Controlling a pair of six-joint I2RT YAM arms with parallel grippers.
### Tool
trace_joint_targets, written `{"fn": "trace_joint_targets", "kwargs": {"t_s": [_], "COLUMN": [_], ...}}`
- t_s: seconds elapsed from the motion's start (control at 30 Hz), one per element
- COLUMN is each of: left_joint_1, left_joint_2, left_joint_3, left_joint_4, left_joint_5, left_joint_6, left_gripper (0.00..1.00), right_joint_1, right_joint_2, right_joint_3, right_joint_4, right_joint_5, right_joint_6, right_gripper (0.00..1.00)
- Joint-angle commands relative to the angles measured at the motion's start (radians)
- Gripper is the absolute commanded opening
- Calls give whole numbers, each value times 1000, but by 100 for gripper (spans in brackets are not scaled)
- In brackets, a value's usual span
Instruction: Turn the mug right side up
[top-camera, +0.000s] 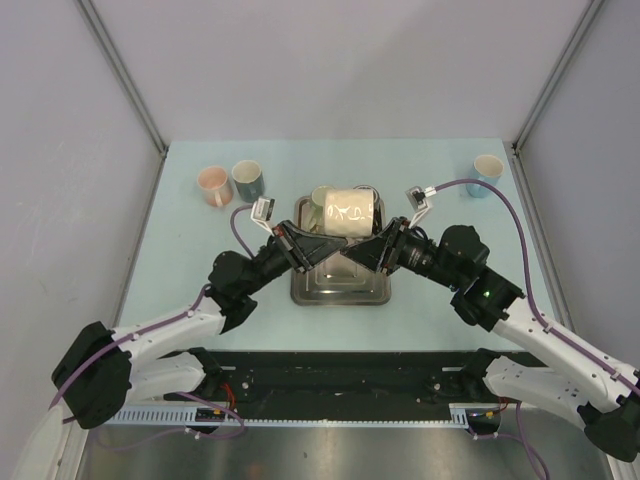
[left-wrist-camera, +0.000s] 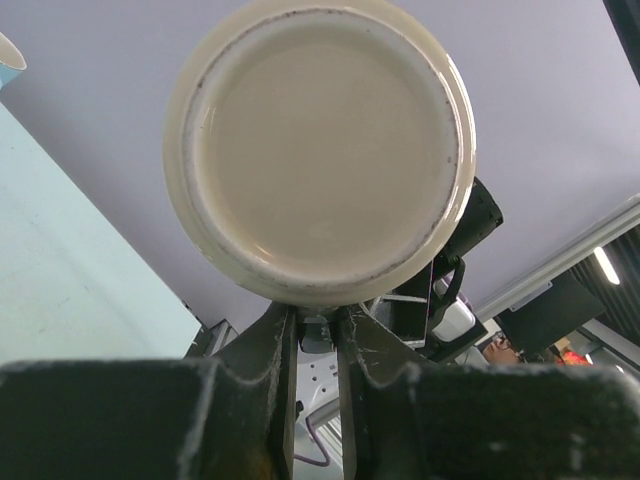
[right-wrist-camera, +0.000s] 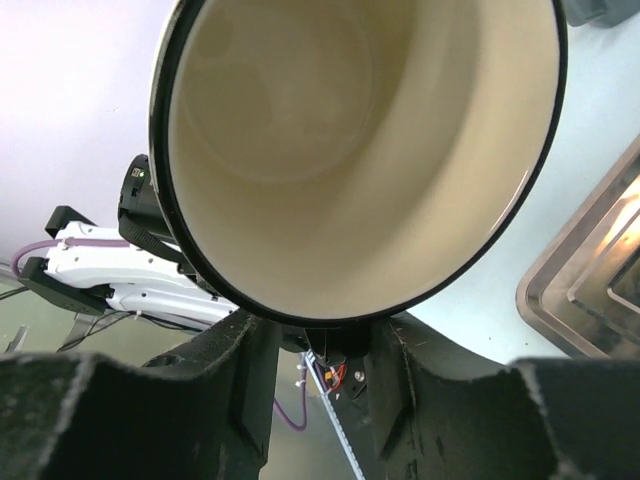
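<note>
Two grippers meet over the middle of the table (top-camera: 200, 290). Left gripper (top-camera: 305, 243): fingers nearly together, pinched on the mug (top-camera: 350, 212) at its lower edge, with the base facing the left wrist cam. Right gripper (top-camera: 378, 250): fingers apart either side of the mug's rim, mouth facing its cam; can't tell if they clamp it. The mug is cream, on its side, held in the air over the tray (top-camera: 340, 293). Far left, a pink cup (top-camera: 213, 185) sits just beside a teal cup (top-camera: 247, 180). Far right, a blue cup (top-camera: 487, 172).

Cream mug (top-camera: 350, 212), silver tray (top-camera: 340, 291), pale-blue table (top-camera: 180, 250)
</note>
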Motion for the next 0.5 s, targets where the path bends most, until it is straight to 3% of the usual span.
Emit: {"fn": "trace_joint_targets", "kwargs": {"t_s": [0.0, 0.2, 0.3, 0.47], "left_joint_1": [-35, -35, -35, -35], "left_joint_2": [-37, -45, -53, -53], "left_joint_3": [57, 47, 40, 40], "left_joint_4": [115, 121, 125, 121], "left_joint_5": [48, 47, 41, 45], "left_joint_6": [5, 5, 5, 9], "left_gripper": [0, 0, 0, 0], "right_joint_1": [3, 2, 0, -1], "right_joint_2": [10, 12, 12, 13], "right_joint_3": [4, 2, 4, 2], "right_joint_4": [66, 60, 43, 33], "right_joint_5": [0, 3, 15, 23], "right_joint_6": [0, -1, -4, -7], "right_gripper": [33, 19, 0, 0]}}
